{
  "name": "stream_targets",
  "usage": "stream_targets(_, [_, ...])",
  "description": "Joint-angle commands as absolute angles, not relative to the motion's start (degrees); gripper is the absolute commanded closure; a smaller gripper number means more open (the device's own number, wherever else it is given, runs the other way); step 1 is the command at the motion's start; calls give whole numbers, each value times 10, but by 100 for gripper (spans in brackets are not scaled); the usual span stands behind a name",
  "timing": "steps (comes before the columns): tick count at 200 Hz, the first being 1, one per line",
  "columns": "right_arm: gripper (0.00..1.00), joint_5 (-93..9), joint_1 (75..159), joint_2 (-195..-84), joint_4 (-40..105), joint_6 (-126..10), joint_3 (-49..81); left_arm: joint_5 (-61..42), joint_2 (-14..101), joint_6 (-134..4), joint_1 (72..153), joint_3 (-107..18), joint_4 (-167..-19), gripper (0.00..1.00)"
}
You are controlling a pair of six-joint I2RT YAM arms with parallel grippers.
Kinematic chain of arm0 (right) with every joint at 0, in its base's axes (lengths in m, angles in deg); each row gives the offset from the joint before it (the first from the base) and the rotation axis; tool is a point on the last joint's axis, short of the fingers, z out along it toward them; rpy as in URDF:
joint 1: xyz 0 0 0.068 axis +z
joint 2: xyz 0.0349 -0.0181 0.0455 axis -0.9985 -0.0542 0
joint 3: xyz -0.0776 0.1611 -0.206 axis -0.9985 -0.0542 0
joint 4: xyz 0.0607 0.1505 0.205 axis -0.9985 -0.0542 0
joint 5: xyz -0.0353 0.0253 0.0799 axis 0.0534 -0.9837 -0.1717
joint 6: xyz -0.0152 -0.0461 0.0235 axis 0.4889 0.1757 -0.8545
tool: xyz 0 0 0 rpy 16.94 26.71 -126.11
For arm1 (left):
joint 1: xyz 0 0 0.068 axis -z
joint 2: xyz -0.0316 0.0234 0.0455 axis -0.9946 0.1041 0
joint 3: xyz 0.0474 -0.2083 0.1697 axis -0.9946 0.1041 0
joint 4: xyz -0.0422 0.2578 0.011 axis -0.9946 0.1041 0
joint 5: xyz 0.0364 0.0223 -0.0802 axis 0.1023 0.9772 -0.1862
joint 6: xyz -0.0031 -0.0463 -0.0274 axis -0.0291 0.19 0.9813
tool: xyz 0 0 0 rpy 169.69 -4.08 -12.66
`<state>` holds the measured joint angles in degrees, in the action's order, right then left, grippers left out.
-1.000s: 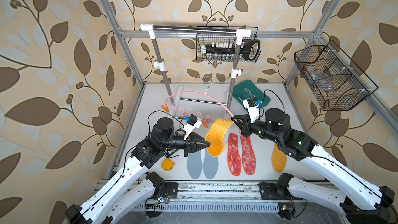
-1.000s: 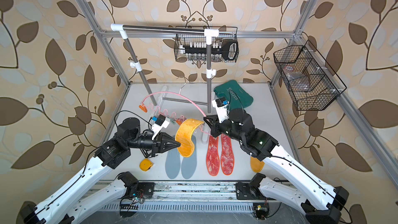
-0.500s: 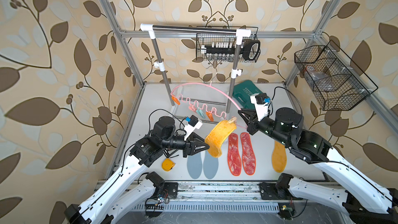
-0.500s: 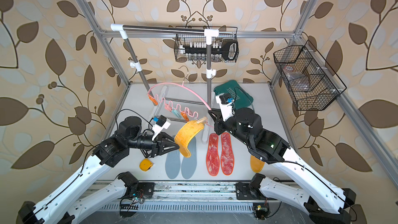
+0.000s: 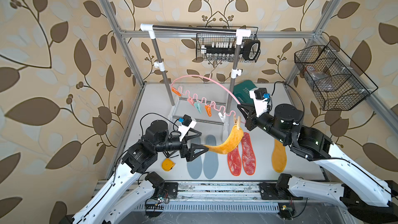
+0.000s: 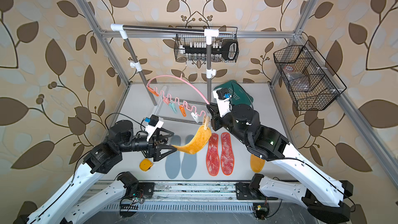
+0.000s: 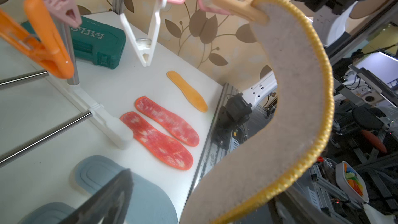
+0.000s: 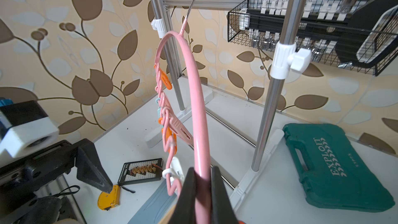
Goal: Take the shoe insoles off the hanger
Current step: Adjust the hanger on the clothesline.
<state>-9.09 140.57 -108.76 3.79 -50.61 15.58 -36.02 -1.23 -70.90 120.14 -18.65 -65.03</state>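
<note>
- The left gripper (image 5: 203,140) stands with its jaws spread wide, clamping nothing. It is at the free tip of the hanging mustard insole (image 5: 231,142), which touches its lower finger.
- Two blue-grey insoles (image 5: 193,169) lie flat on the table (image 5: 150,108) beneath that tip.
- The hanging mustard insole is the only one on the hanger (image 5: 200,78), pinched by a tan peg (image 5: 237,123) at the right end of the wavy bar. It sags into a curve, so it is probably light and floppy, and its suede-like face should not slip. The best hold looks to be close under the peg, where a pull would work on the clip rather than bend the pad.
- Two red mesh insoles (image 5: 241,158) rest side by side on the table.
- The right gripper (image 8: 202,182) is clenched on the hanger's pink arc near its right end.
- A second mustard insole (image 5: 279,158) lies flat, partly under the right arm.
- The rear wire basket (image 5: 226,39) holds a black rack of small capped pieces.
- The green case (image 5: 243,91) is closed, its contents unseen.
- The side wire basket (image 5: 331,78) holds what looks like a clear bag.
</note>
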Motion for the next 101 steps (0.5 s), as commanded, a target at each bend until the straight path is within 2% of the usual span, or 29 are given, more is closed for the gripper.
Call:
stream_targets(1, [100,-12,1427,-1089,91,-475,191,-321,-4,-728,1204,-218,-656,1])
stream_targets(101, [100,125,1443,-1208,78,-353,381,-289,64,-746,1204,-262,-658,1])
